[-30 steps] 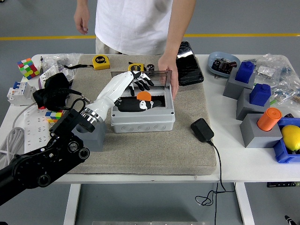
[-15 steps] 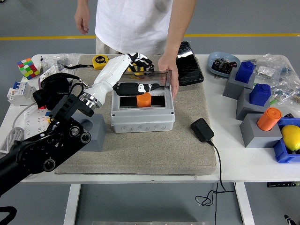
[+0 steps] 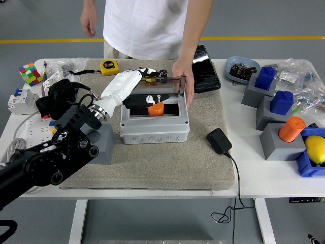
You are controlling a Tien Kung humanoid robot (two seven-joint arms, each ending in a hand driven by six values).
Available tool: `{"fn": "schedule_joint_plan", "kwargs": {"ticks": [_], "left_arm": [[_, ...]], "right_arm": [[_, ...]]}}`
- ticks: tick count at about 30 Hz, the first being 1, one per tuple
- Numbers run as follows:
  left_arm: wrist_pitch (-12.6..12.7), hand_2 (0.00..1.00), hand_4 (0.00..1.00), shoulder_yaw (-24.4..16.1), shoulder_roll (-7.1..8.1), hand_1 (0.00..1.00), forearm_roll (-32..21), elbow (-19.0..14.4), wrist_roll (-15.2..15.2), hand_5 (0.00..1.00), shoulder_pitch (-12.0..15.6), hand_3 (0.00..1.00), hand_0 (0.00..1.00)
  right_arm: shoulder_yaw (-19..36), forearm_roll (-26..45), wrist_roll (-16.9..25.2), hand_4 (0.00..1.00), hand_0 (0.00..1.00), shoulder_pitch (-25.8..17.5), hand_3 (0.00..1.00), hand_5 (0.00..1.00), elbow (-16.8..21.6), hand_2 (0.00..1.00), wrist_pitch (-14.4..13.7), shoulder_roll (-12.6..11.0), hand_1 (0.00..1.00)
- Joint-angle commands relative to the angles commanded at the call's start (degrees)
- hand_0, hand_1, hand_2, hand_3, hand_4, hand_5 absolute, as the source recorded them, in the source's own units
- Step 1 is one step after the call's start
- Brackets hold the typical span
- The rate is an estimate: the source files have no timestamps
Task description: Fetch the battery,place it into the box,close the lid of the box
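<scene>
Far left of the surface (image 3: 254, 178): a colour cube (image 3: 30, 73) and a white breaker unit (image 3: 18, 100) are lying near the edge; no print on them is legible. The left hand (image 3: 144, 76) is reaching in over the rear left corner of the grey box (image 3: 155, 122), behind the clear lid (image 3: 161, 85); whether its fingers are released or clenched cannot be told. Since half a second ago the left arm has been drawing back. A yellow tape measure (image 3: 109, 66) is sitting behind it, with an unreadable dial mark. The orange battery (image 3: 156, 108) is standing inside the box, still upright. A person's hand (image 3: 184, 81) is holding the lid's right edge upright, unchanged. Right of that, a black phone (image 3: 205, 68), a black adapter (image 3: 219, 141), then grey and blue blocks (image 3: 277, 109) and an orange cylinder (image 3: 291, 128) are staying put.
</scene>
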Motion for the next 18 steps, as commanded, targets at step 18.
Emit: {"fn": "schedule_joint_plan", "kwargs": {"ticks": [18], "left_arm": [[-0.56,0.738,0.998,-0.02,3.49,0.757,-1.59,-10.68,1.58,0.898,7.23,0.762,0.716]], "right_arm": [[1.43,-0.72,0.3,0.956,0.626,-0.64,0.555,0.5,0.06,0.644,-0.09,0.25,0.647]]}}
